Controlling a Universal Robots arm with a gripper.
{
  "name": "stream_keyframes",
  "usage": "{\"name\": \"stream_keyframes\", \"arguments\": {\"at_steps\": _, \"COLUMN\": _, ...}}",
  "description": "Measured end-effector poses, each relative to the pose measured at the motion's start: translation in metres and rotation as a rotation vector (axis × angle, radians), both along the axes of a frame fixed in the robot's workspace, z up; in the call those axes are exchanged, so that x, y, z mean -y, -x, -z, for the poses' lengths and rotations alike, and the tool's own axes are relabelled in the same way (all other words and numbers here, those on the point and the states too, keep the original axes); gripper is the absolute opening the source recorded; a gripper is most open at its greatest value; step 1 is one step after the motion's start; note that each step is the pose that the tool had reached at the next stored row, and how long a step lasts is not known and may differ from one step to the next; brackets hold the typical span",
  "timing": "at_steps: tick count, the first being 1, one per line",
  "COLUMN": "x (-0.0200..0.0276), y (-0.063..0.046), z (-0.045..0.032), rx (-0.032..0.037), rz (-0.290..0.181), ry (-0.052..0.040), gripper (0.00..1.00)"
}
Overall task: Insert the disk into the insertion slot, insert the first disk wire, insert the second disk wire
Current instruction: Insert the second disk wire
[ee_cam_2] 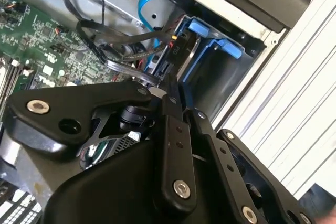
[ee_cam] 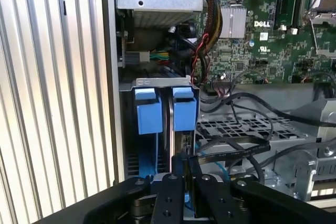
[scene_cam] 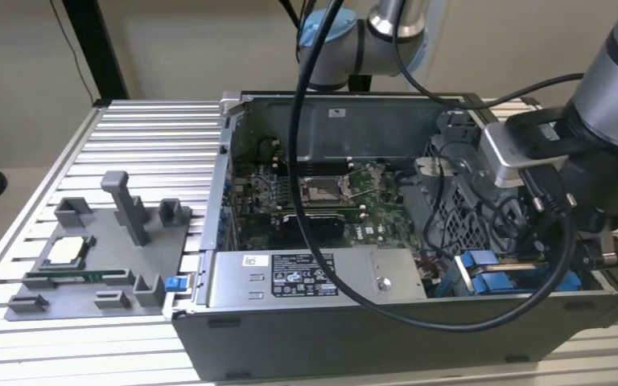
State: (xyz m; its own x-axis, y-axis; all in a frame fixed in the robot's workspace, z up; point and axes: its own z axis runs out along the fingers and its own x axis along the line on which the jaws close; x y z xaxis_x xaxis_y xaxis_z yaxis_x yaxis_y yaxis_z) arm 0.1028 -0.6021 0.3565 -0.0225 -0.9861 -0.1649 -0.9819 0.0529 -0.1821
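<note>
The disk stands on edge in the insertion slot (ee_cam: 163,82), its blue carrier tabs (ee_cam: 184,109) side by side in the first wrist view. In the second wrist view the same blue carrier (ee_cam_2: 215,40) shows beside the case wall. My gripper (ee_cam: 188,167) hangs right over the disk's end, jaws close together on a black wire connector whose flat black cable (ee_cam: 236,151) runs off toward the metal cage. In the second wrist view the gripper (ee_cam_2: 170,92) tip sits against the black connectors (ee_cam_2: 167,59) at the disk. A blue data cable (ee_cam_2: 152,1) curls past them.
The open computer case (scene_cam: 395,346) lies on a slatted aluminium table (scene_cam: 148,137). Motherboard (scene_cam: 320,193), grey power supply box (scene_cam: 309,277) and perforated cage (ee_cam: 241,129) surround the bay. Loose black cables (ee_cam_2: 105,40) cross nearby. A grey fixture (scene_cam: 94,257) sits at the exterior view's left.
</note>
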Motion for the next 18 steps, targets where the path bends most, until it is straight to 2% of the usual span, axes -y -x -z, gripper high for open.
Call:
{"name": "stream_keyframes", "arguments": {"at_steps": 4, "x": 0.0, "y": 0.0, "z": 0.0015, "rx": 0.0389, "rz": 0.0, "ry": 0.0147, "gripper": 0.0}}
{"name": "stream_keyframes", "arguments": {"at_steps": 5, "x": -0.0001, "y": 0.0, "z": 0.0019, "rx": 0.0434, "rz": 0.0, "ry": 0.0212, "gripper": 0.0}}
{"name": "stream_keyframes", "arguments": {"at_steps": 7, "x": -0.0006, "y": 0.0, "z": 0.0022, "rx": 0.0444, "rz": -0.001, "ry": 0.0296, "gripper": 0.0}}
{"name": "stream_keyframes", "arguments": {"at_steps": 9, "x": -0.0032, "y": 0.0, "z": 0.0027, "rx": 0.0477, "rz": -0.001, "ry": 0.0372, "gripper": 0.0}}
{"name": "stream_keyframes", "arguments": {"at_steps": 11, "x": -0.007, "y": 0.0, "z": 0.003, "rx": 0.0505, "rz": -0.001, "ry": 0.0429, "gripper": 0.0}}
{"name": "stream_keyframes", "arguments": {"at_steps": 15, "x": -0.0163, "y": 0.0, "z": 0.0032, "rx": 0.0506, "rz": -0.001, "ry": 0.0534, "gripper": 0.0}}
{"name": "stream_keyframes", "arguments": {"at_steps": 16, "x": -0.018, "y": 0.0, "z": 0.0034, "rx": 0.0506, "rz": -0.001, "ry": 0.0627, "gripper": 0.0}}
{"name": "stream_keyframes", "arguments": {"at_steps": 18, "x": -0.0201, "y": 0.001, "z": 0.0035, "rx": 0.0505, "rz": -0.002, "ry": 0.0972, "gripper": 0.0}}
